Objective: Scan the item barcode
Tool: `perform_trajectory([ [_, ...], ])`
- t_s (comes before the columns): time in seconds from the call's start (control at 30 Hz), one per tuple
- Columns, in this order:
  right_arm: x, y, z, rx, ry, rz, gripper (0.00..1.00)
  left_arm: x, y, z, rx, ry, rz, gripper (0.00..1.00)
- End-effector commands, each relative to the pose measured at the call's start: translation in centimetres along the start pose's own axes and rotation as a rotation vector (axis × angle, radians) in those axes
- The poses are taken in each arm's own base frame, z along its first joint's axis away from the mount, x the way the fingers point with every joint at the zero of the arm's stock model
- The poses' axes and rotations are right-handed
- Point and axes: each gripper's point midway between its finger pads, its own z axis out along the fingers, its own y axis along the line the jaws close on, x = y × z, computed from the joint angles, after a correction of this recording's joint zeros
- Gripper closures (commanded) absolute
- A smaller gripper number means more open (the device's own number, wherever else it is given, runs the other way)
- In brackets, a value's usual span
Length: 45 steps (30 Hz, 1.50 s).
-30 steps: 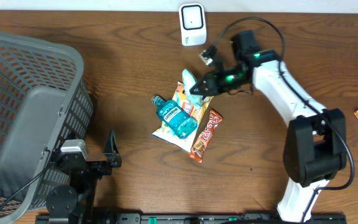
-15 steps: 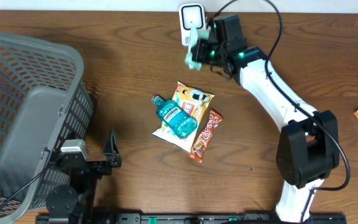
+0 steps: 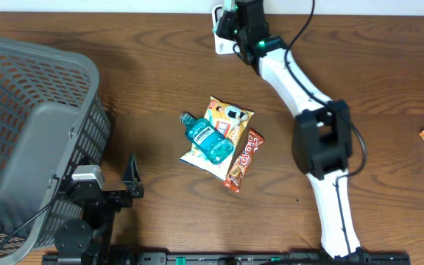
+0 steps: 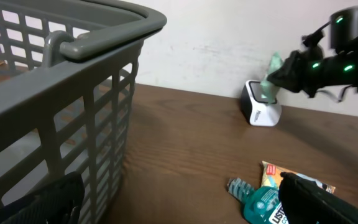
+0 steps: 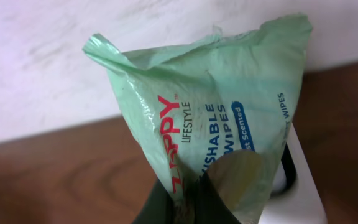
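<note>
R hand (image 5: 185,200) clenched on crinkly green plastic wipes pack (image 5: 219,112), by white boxy scanner (image 4: 261,112); L hand (image 4: 185,202) released.

near: my fingers (image 4: 328,202) spread wide, low in frame | left: grey basket (image 4: 92,93) | far wall: white scanner (image 4: 261,107), right gripper (image 4: 284,73) clamping green pack (image 4: 272,67) just above it | foreground: blue bottle (image 4: 261,200) against snack bag (image 4: 278,169)

Pale green wipes pack (image 5: 216,112), red and navy lettering, against white scanner (image 4: 261,112). Well apart from scanner: teal bottle (image 3: 212,140), orange-and-white snack bag (image 3: 230,116), red-orange bar (image 3: 243,158). Far left of scanner: grey lattice basket (image 3: 43,51). Dark brown wood-grain table (image 3: 160,73).
</note>
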Motion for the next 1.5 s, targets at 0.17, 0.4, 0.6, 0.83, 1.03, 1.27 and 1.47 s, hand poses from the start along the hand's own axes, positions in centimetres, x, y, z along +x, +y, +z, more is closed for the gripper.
perform_trajectory([
  [0.17, -3.6, -0.2, 0.1, 0.109, -0.171, -0.012, 0.99, -0.5, 0.0, -0.2, -0.002, -0.017, -0.004, 0.00],
  [0.4, -3.9, -0.3, -0.1, 0.112, -0.171, -0.013, 0.99, -0.5, 0.0, -0.2, -0.002, -0.017, -0.004, 0.00],
  [0.6, -7.8, -4.4, -4.8, 0.303, -0.142, -0.057, 0.99, -0.5, 0.0, -0.2, -0.002, -0.017, -0.004, 0.00],
  [0.83, -11.8, -15.9, -16.9, 0.808, -0.051, -0.118, 0.99, -0.5, 0.0, -0.2, -0.002, -0.017, -0.004, 0.00],
  [1.03, -11.0, -27.4, -26.1, 1.164, 0.160, -0.085, 0.99, -0.5, 0.0, -0.2, -0.002, -0.017, -0.004, 0.00],
  [1.27, -9.3, -39.9, -32.7, 1.382, 0.291, 0.091, 0.99, -0.5, 0.0, -0.2, -0.002, -0.017, -0.004, 0.00],
  [1.47, -6.1, -48.1, -36.8, 1.497, 0.360, 0.230, 0.99, -0.5, 0.0, -0.2, -0.002, -0.017, -0.004, 0.00],
])
